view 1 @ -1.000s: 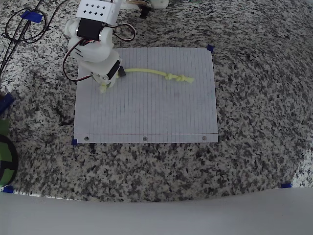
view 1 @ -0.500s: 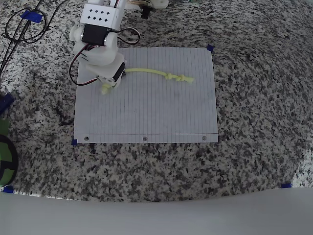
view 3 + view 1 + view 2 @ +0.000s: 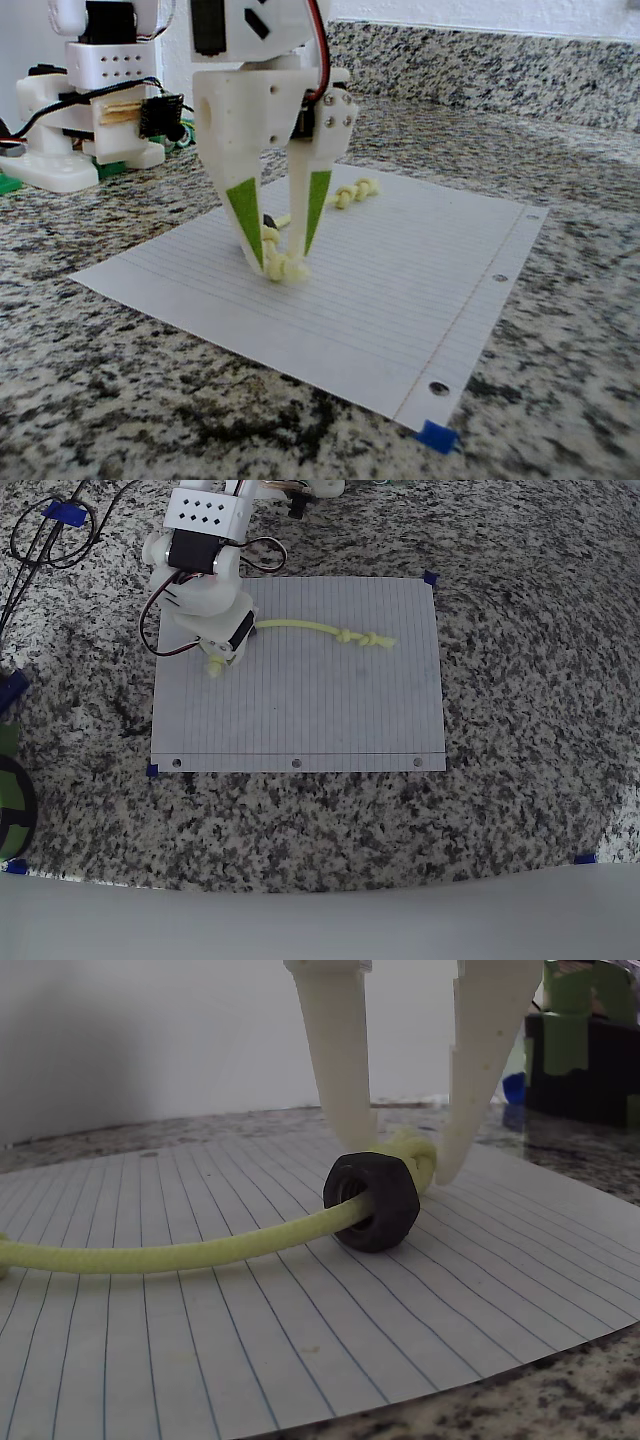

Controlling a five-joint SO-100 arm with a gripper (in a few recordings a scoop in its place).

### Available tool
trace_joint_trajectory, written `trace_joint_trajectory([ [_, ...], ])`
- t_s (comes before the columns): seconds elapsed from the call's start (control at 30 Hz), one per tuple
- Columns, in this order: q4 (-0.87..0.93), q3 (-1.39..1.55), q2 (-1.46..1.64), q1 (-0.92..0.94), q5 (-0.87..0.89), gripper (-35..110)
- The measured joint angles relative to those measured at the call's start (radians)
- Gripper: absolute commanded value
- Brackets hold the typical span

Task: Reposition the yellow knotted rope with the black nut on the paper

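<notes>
Overhead straight down, wrist camera low, fixed view oblique (all sharing the paper (image 3: 300,700)).

The paper (image 3: 300,690) lies flat on the desk (image 3: 520,680). On it, in the overhead view, the knotted rope (image 3: 320,630) runs across the upper half, from the end effector (image 3: 215,660) at the left to knots right of centre. In the wrist view the nut (image 3: 372,1200) sits around the rope just before an end knot, apparently between the fingers.
</notes>
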Motion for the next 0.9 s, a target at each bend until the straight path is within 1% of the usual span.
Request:
trace_joint_trajectory([
  [0.27,-0.006,0.000,0.000,0.005,0.000,25],
  [0.3,-0.006,0.000,0.000,0.008,0.005,26],
  [0.37,-0.006,0.000,0.000,0.008,0.009,33],
  [0.47,-0.006,0.000,0.000,0.008,0.011,29],
  [0.67,-0.006,0.000,0.000,0.008,0.012,28],
  [0.73,-0.011,0.000,0.000,0.008,0.012,21],
  [0.77,-0.017,0.000,0.000,0.008,0.012,15],
  [0.8,-0.023,0.000,0.000,0.008,0.012,5],
  [0.83,-0.028,0.000,0.000,0.009,0.012,0],
  [0.9,-0.029,0.000,0.000,0.014,0.012,0],
])
